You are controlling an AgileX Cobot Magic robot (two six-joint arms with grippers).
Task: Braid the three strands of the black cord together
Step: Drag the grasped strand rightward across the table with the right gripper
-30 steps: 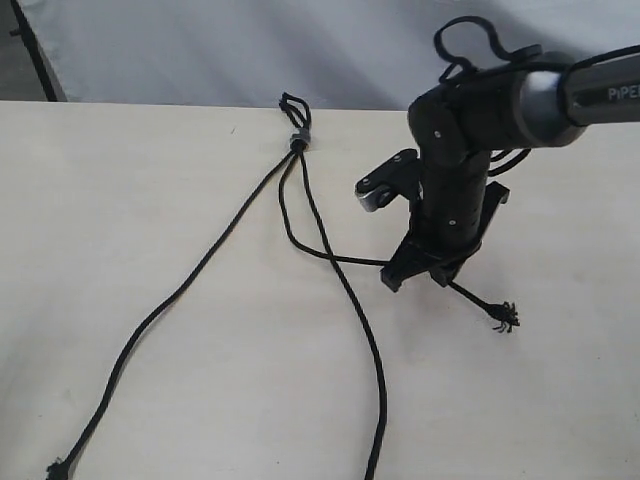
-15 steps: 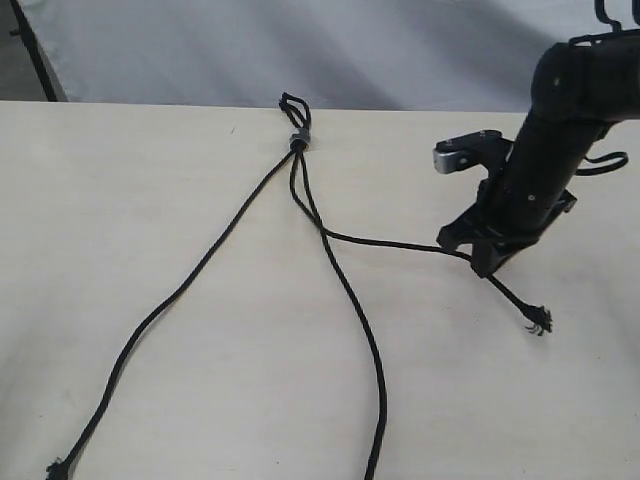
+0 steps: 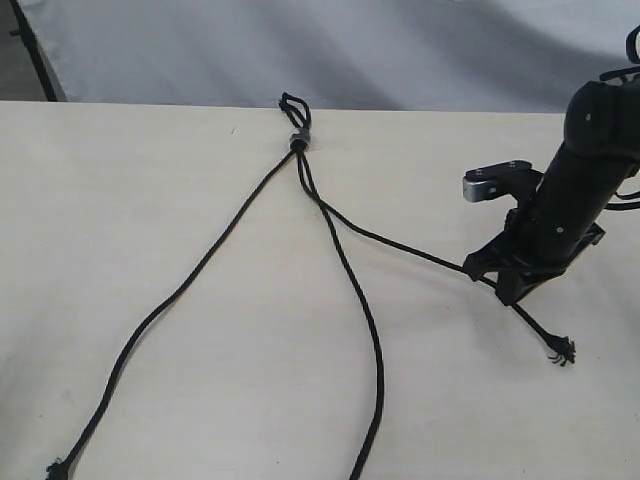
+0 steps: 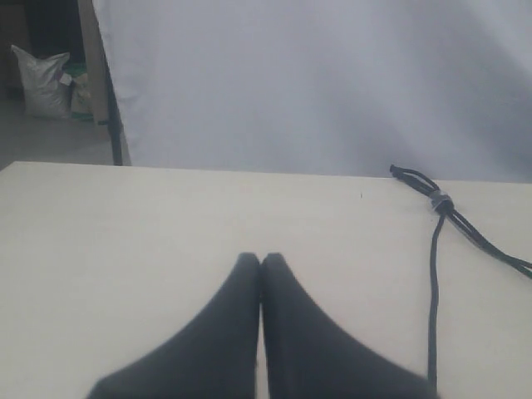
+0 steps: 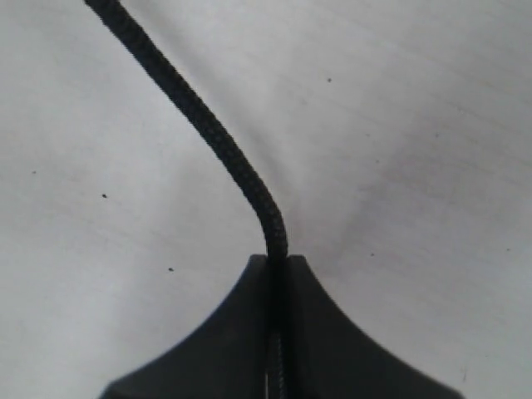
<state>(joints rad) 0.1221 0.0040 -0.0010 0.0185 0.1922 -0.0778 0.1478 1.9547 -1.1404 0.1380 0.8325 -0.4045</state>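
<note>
Pale tabletop [image 3: 120, 180] under grey backdrop [image 3: 350, 50], black cord [image 3: 297, 140] fanning from upper centre, right gripper [image 3: 508, 290] at right pinching one strand [image 3: 400, 243] (frayed tip [image 3: 562, 350] trailing below), left gripper [image 4: 261, 264] closed, empty.

right arm [image 3: 588, 170]: matte black, a thick rounded tubular link with a few small pale screw dots down its side, a glossy black cable [image 3: 633, 45] looping at its top and a small bracket [image 3: 490, 184] with a silver-grey face jutting out sideways. right gripper [image 3: 511, 286]: black, a flared angular base narrowing to wedge fingers, up close smooth matte pads with curved shoulders. left gripper [image 4: 262, 264]: same make, two dark tapering fingers with rounded tips, a little blurred
</note>
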